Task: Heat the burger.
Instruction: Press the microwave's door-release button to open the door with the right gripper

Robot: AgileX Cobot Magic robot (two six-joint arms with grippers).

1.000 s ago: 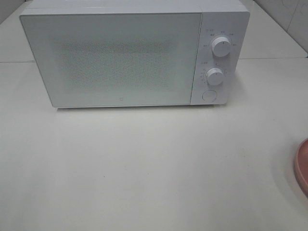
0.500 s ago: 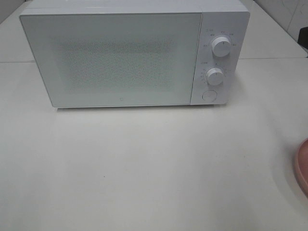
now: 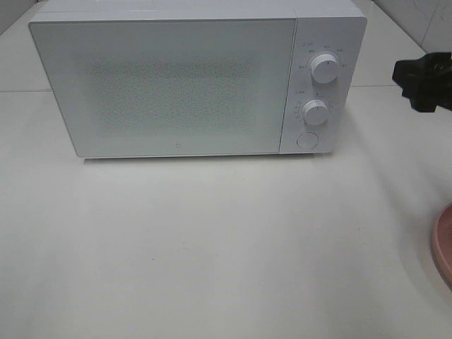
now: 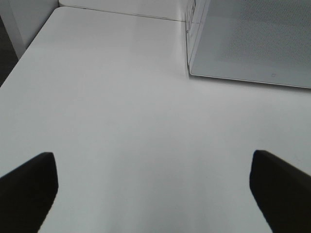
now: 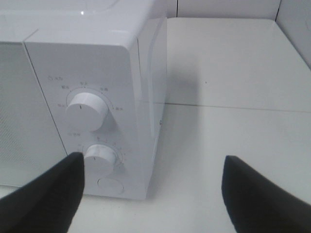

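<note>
Burger isn't visible anywhere, maybe behind the shut microwave door. Both left gripper and right gripper gape empty; we'd square the right one onto the round button, centre-right of frame.

plate, right end effector — cut by edge; microwave interior — hidden

Microwave sits on the counter at twelve o'clock, door facing six. Control panel on its three o'clock side: upper knob, lower knob beneath, button lowest. Right hand hovers at three o'clock of the panel, apart from it. Plate lies at four o'clock, on the counter's edge.
</note>
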